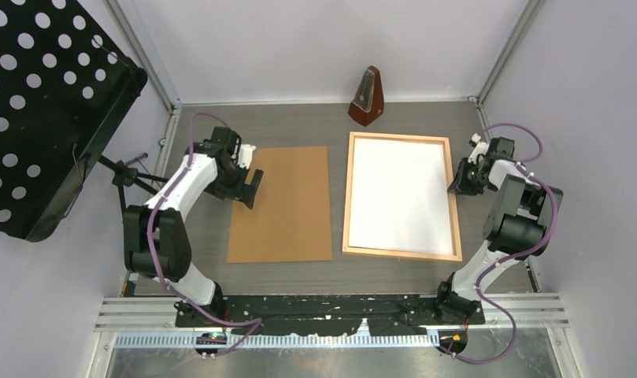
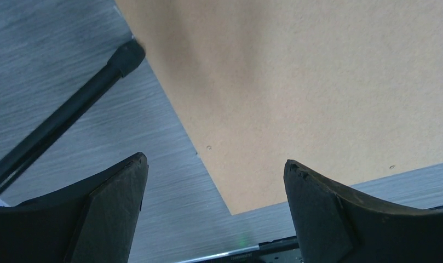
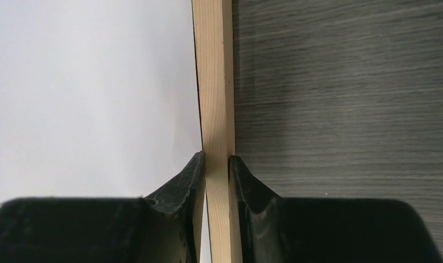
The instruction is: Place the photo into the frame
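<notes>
The frame (image 1: 401,253), thin pale wood, lies flat on the right half of the table. Inside it lies the photo (image 1: 398,193), plain white side up, filling the opening; its printed side is hidden. My right gripper (image 1: 459,179) is shut on the frame's right rail. In the right wrist view, its two fingers press the wooden rail (image 3: 213,82) from both sides at the right gripper (image 3: 216,157), with the photo (image 3: 93,93) on the left. My left gripper (image 1: 252,189) hangs open over the left edge of the brown backing board (image 1: 283,205), holding nothing. The left gripper (image 2: 214,160) straddles the board's left edge about midway along.
A brown metronome (image 1: 367,96) stands at the back wall. A black perforated music stand (image 1: 39,110) overhangs the left side, and its black leg (image 2: 60,123) reaches the table near the backing board (image 2: 295,82). Grey walls close in on both sides.
</notes>
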Available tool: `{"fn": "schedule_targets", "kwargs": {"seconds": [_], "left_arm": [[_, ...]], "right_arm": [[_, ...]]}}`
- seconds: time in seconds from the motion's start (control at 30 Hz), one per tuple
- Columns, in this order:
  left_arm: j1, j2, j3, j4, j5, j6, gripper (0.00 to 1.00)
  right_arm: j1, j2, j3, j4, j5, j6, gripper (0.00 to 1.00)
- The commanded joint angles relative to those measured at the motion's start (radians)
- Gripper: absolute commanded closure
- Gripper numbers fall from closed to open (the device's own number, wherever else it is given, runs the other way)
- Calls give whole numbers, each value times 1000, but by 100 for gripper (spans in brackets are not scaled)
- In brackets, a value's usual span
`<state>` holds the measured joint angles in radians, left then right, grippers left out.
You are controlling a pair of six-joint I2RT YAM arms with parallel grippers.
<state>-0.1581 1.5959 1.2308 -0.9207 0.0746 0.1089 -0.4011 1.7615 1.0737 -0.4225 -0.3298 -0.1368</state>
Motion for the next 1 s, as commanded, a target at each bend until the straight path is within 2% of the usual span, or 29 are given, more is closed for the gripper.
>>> {"fn": "schedule_targets", "kwargs": {"seconds": [0.0,0.13,0.27,0.37,0.67,0.77,0.97], "left_arm": [[38,-64,-26,-35,-14,40,7],[77,-67,-47,-48,-5,44,7],[98,-70,-79,-41,2,46,7],[108,-55,-92,-30,17,39,6],[128,35,-114,-15,135,-15,5],[130,60,-127,10,155,-20,6],[129,100,-140,53,191,-47,8]], "right_arm": [[-3,-4,58,27,39,-11,67],[-1,-71,70,26,13,-19,48],[28,-148,84,4,-37,-14,39],[78,-200,85,-9,-61,-4,36],[462,-311,68,24,-27,35,27],[606,-296,82,47,-7,42,26],[785,-184,131,81,20,67,24]]}}
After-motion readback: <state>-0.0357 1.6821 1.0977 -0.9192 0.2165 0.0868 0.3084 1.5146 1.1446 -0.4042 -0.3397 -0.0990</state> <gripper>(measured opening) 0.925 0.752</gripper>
